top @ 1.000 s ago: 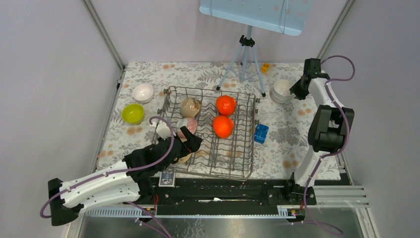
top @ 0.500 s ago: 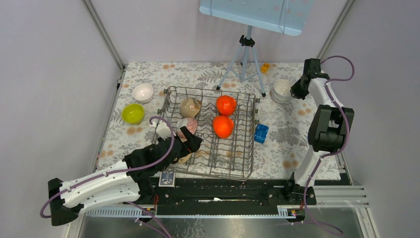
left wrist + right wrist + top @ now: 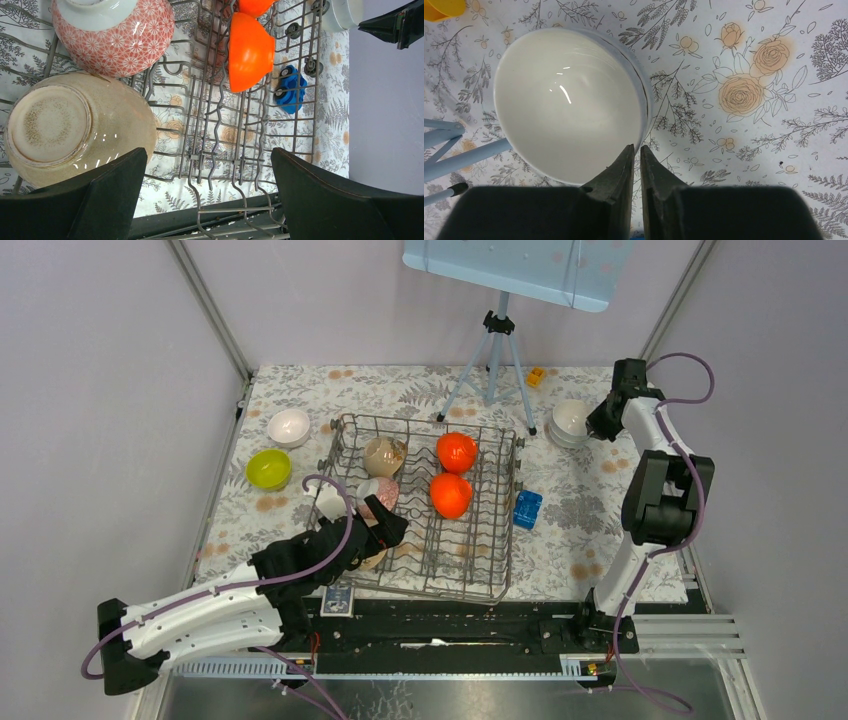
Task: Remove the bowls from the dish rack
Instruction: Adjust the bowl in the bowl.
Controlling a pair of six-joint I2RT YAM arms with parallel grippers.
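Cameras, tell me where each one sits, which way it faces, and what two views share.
Top external: high at the near side, looking down on the dish rack; left arm and right arm show.
Left wrist: low over the rack's near-left corner, facing a beige bowl and an orange bowl; open left jaws at bottom.
Right wrist: straight above a white bowl; right jaws at its rim.
Shared: top external and left wrist both show the blue block.

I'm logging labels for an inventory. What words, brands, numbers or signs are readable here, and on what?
No text is readable in any view.
Small card in front of the dish rack: print too small to read.
Red-patterned bowl: pattern only, no lettering.
Blue block: no visible marking.
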